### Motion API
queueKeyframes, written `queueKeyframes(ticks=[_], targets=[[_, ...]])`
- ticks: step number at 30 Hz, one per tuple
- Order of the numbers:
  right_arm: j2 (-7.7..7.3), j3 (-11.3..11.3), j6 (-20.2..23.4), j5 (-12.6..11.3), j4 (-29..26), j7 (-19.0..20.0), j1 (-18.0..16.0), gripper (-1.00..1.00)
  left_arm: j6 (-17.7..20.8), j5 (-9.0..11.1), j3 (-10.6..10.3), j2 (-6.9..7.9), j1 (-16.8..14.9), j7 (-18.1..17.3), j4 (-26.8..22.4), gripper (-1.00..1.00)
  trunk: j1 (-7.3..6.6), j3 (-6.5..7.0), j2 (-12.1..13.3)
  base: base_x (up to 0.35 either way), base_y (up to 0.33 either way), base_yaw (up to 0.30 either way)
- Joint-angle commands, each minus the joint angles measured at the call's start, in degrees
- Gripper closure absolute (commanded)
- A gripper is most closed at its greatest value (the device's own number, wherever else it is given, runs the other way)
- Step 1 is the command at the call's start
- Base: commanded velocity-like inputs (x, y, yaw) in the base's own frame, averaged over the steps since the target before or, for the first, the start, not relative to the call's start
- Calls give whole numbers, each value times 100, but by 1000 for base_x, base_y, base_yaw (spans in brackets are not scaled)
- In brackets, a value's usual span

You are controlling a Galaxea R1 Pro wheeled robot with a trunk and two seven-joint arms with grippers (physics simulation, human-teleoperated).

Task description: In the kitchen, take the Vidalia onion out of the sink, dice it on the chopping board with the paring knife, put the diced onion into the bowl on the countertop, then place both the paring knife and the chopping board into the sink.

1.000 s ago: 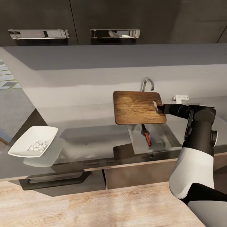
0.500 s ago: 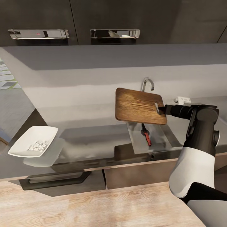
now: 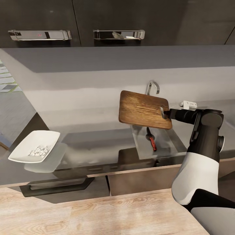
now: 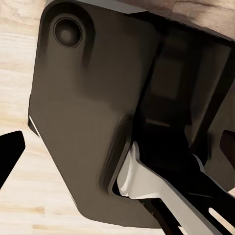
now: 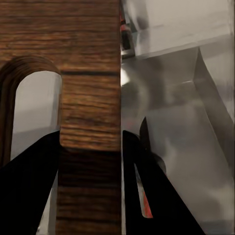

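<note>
R arm's jaws [image 3: 164,113] pinch the dark brown wooden chopping board [image 3: 143,109] at its slot-handle end, holding it tilted in the air over the stainless-steel sink [image 3: 163,145], in front of the curved chrome tap [image 3: 152,86]. Red-handled paring knife [image 3: 151,139] lies in the basin below. White squarish bowl [image 3: 32,146] w/ white onion dice [image 3: 39,151] sits on the grey bench [image 3: 91,143], well apart to the left. L jaws: cannot tell.

Chopping board [image 3: 143,110] hides tap [image 3: 152,86] base and paring knife [image 3: 151,139] blade tip.
</note>
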Motion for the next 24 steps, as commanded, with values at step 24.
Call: queueKeyframes(ticks=[24], targets=[[23,1223,29,93,-4,-185,-9,100,-49,32,-47,10,-11,41,-31,-100,3,-10,-11,4,0,0]])
